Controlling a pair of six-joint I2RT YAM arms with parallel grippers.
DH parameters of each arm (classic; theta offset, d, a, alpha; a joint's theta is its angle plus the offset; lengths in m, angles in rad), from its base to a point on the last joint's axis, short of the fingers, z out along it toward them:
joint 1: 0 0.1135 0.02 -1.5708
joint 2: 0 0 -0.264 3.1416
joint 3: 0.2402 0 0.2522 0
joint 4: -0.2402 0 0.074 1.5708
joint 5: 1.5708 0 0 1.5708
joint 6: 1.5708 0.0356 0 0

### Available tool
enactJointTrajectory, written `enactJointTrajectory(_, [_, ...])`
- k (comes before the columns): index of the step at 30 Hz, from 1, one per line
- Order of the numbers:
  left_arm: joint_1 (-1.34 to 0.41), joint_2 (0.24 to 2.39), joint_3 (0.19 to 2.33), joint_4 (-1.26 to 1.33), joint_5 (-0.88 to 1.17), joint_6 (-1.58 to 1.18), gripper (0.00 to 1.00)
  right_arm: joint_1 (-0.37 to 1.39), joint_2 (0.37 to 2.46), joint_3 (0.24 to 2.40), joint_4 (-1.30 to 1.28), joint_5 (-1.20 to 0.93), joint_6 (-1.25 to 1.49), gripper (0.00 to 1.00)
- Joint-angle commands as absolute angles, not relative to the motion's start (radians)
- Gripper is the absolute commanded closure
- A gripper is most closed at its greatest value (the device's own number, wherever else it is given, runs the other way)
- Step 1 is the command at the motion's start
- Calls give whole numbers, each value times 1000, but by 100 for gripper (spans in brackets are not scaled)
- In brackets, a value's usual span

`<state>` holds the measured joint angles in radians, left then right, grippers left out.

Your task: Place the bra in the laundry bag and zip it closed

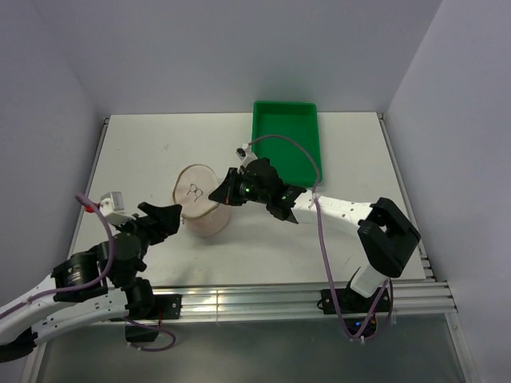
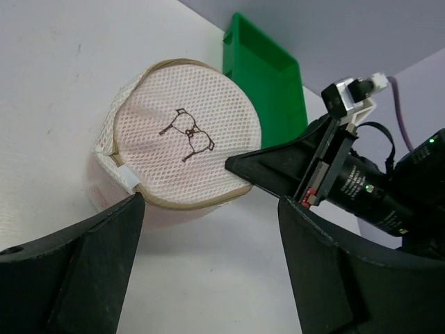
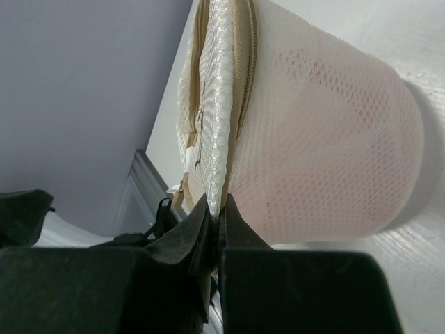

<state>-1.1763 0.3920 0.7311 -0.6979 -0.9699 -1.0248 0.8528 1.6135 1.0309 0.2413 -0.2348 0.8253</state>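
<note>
The laundry bag (image 1: 200, 206) stands on one round end in the middle of the table, its top round end bearing a small printed mark (image 2: 188, 133). The pale pink bra (image 3: 334, 132) shows through the mesh inside the bag. My right gripper (image 1: 215, 194) is shut on the edge of the bag's top flap (image 3: 217, 139), beside the tan zipper line (image 3: 245, 69). My left gripper (image 1: 171, 215) is open and empty, just left of the bag's top rim; its fingers (image 2: 83, 257) are apart from the mesh.
A green plastic tray (image 1: 285, 137) lies at the back of the table, behind the right arm; it also shows in the left wrist view (image 2: 268, 76). The right arm's cable (image 1: 319, 231) loops above the table on the right. Walls close in on both sides.
</note>
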Motion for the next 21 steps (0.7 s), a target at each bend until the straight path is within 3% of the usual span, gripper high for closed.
enactJointTrajectory(1, [-1173,359,772,-715,-966,-971,16,851,1583,1060,288,-149,808,99])
enactJointTrajectory(2, [-1173,354,773,-712,-963,-966,14,850,1575,1028,287,-132,804,88])
enactJointTrajectory(4, [-1173,342,776,-695,-951,-942,9,850,1551,1000,281,-88,792,75])
enactJointTrajectory(7, [-1173,345,781,-673,-937,-910,1,850,1519,954,232,-22,781,35])
enactJointTrajectory(8, [-1173,350,785,-673,-936,-907,1,850,1511,954,186,-6,772,4])
enactJointTrajectory(9, [-1173,359,795,-672,-933,-902,1,850,1500,956,160,-3,762,0])
enactJointTrajectory(15, [-1173,420,830,-652,-908,-848,1,851,1290,899,89,138,690,0])
enactJointTrajectory(21, [-1173,448,844,-575,-861,-787,1,850,901,778,-18,303,617,0])
